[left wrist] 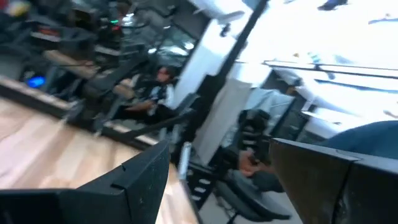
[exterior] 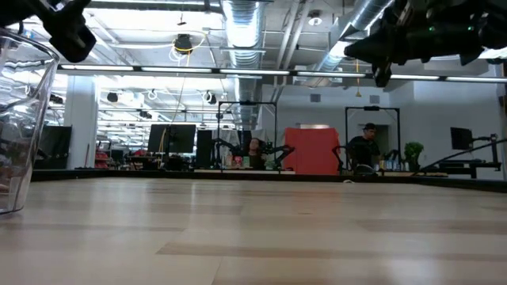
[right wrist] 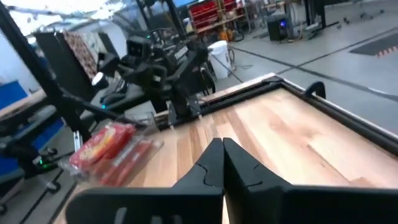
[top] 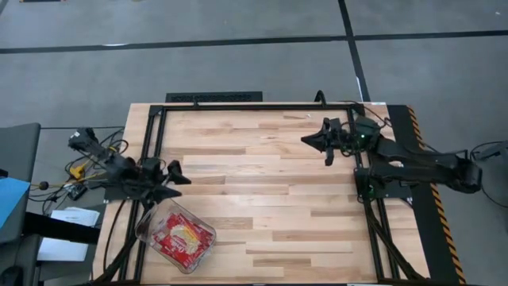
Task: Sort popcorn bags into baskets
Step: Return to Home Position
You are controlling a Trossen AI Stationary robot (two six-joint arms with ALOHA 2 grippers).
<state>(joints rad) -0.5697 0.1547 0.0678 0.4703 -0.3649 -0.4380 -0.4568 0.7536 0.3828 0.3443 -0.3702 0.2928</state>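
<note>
The clear plastic tub stands on the wooden table near its near left corner. Several red popcorn bags lie piled flat inside it. The tub also shows in the right wrist view and at the left of the low view. My left gripper is open and empty, raised just beyond the tub's far side; its fingers stand wide apart in the left wrist view. My right gripper is shut and empty, raised over the table's far right part, with its fingertips together.
A black metal frame runs along the table's edges. Cables and small parts lie off the table's left side. The bare wood between the arms is free room. People sit at desks in the room behind.
</note>
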